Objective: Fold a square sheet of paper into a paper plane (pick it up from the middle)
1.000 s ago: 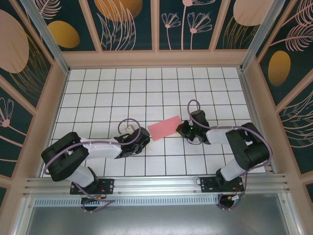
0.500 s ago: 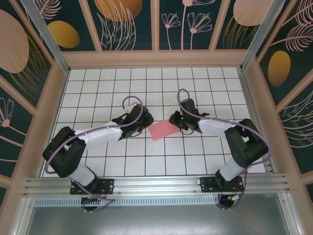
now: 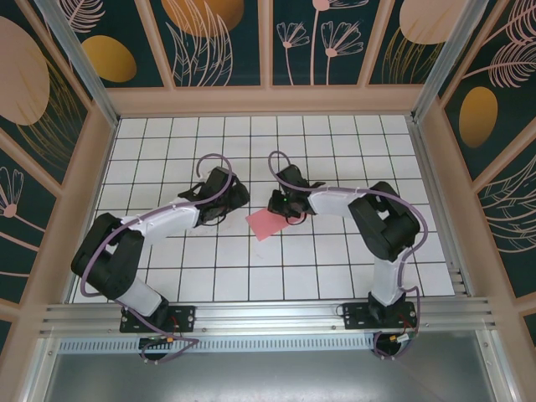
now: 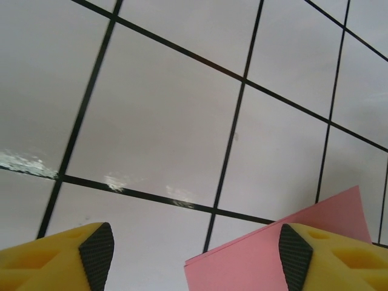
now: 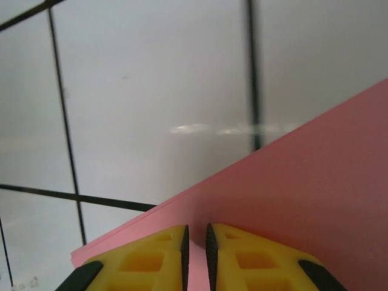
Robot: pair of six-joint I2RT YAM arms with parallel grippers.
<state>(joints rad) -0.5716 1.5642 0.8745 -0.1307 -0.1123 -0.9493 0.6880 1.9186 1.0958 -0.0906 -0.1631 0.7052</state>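
Spreading across the middle of the top view, the white gridded table [image 3: 335,251] carries both arms, which reach in from the lower corners toward the centre. The left arm [image 3: 159,224] slants up and to the right, and the right arm [image 3: 360,205] bends up and to the left. Between their tips, just below the frame's centre, sits the pink sheet of paper [image 3: 268,224], folded into a small slanted shape. The left gripper [image 4: 195,254] has its yellow fingers spread wide with nothing between them; a corner of the paper shows at the lower right of its wrist view. The right gripper [image 5: 195,242] has its fingers almost together, over the paper, with a thin slit between them.
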